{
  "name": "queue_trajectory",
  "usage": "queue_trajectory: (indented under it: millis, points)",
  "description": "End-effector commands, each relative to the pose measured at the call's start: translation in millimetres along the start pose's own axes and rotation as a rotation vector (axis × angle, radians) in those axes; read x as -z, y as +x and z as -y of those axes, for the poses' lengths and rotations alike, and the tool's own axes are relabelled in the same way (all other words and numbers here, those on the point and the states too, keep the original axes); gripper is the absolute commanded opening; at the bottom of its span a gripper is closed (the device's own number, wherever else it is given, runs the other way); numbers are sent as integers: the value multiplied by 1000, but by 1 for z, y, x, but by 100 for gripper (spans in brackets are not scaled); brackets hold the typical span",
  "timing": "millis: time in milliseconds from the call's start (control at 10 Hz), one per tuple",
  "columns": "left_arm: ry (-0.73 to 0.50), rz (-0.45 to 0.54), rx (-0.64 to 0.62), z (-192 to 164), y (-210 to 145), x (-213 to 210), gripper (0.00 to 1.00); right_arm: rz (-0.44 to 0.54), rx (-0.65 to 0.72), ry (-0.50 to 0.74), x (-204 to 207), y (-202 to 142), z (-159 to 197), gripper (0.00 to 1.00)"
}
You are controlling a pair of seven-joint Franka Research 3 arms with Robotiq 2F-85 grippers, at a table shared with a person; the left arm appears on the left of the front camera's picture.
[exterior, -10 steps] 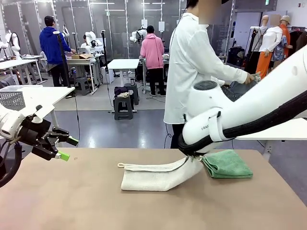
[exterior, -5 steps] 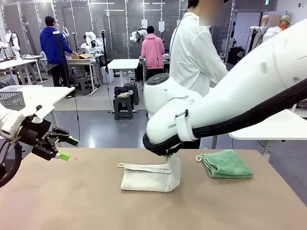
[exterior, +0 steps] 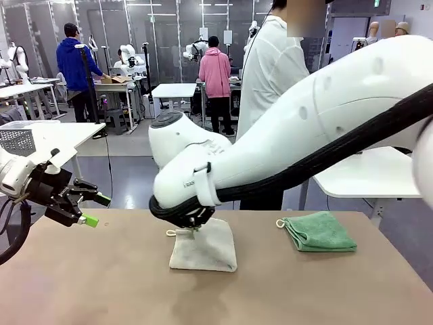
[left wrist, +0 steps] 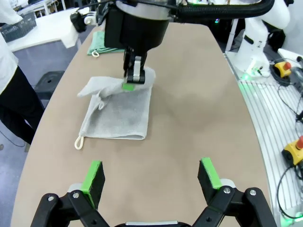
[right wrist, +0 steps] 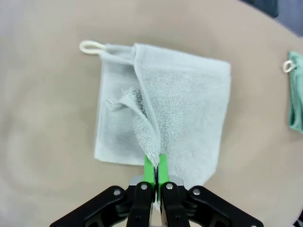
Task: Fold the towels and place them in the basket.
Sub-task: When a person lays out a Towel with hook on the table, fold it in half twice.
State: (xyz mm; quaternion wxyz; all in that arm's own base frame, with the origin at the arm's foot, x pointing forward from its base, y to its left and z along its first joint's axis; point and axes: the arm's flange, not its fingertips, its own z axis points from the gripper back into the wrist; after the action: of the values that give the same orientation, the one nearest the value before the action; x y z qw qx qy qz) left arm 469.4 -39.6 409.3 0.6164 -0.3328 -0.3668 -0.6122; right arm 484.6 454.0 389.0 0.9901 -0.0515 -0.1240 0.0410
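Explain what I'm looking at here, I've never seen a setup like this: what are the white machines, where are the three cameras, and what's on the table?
Two white robot arms work at a brown table. One camera looks across it from between the arms; the other two sit on the wrists, looking along each pincer's fingers. The right pincer is shut on an edge of the cream-white towel, holding it lifted over the rest of the cloth. The left pincer hangs open above bare table, holding nothing. A folded mint green towel lies to the right. A person in a white shirt stands at the far side.
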Motion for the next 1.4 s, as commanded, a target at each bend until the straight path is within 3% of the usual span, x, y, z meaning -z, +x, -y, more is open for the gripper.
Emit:
queue_trajectory:
  millis: [0, 500, 600, 700, 800, 900, 1000, 1100, 1200, 1300]
  points:
    - [0, -4, 8, 1, 1, -2, 100, 7, 125, 24, 4, 9, -20, 0]
    - [0, -4, 8, 1, 1, -2, 100, -11, 257, 85, 48, 22, -38, 0]
    - [0, -4, 8, 1, 1, -2, 100, -26, 266, 97, 52, 22, -38, 21]
    - [0, -4, 8, 1, 1, -2, 100, -35, 287, 121, 53, 22, -37, 23]
    - [0, -4, 8, 1, 1, -2, 100, -37, 297, 140, 50, 20, -35, 41]
    - [0, -4, 8, 1, 1, -2, 100, -52, 293, 151, 45, 18, -32, 43]
    - [0, -4, 8, 1, 1, -2, 100, -46, 299, 165, 36, 16, -22, 60]
    - [0, -4, 8, 1, 1, -2, 100, -58, 302, 188, 27, 13, -3, 63]
    - [0, -4, 8, 1, 1, -2, 100, -108, 298, 217, 17, 6, 26, 80]
    - [0, -4, 8, 1, 1, -2, 100, -118, 293, 263, 9, -2, 61, 82]
